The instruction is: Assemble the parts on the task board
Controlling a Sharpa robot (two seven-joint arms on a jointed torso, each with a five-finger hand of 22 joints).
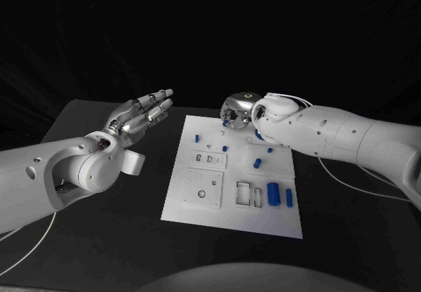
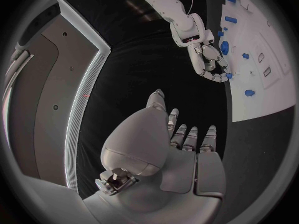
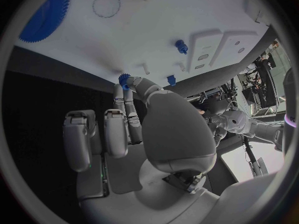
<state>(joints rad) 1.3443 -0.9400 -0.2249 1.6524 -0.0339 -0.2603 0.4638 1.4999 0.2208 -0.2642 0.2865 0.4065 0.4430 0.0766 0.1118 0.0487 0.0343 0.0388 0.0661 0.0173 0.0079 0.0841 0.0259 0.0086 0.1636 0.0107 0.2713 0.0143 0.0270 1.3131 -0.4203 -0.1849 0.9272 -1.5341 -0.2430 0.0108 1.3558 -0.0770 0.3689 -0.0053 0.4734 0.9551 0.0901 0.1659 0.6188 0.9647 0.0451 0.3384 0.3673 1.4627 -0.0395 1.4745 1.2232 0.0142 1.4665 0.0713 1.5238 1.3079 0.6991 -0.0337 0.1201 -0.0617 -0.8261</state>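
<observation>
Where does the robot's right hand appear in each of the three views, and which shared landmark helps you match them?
Head view: the right hand is over the far edge of the task board, fingers curled down.
Left wrist view: the right hand reaches the task board edge, beside a small blue gear.
Right wrist view: the right hand fills the middle, fingertips at the small blue gear.
Shared landmark: the white task board.

White task board [image 1: 263, 214] flat mid-table, blue parts [image 1: 274, 193] on it.

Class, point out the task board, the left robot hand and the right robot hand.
task board [image 1: 263, 222]: head view, bare near edge.
left robot hand [image 1: 140, 115]: head view, palm.
right robot hand [image 1: 238, 111]: head view, back of hand.
</observation>
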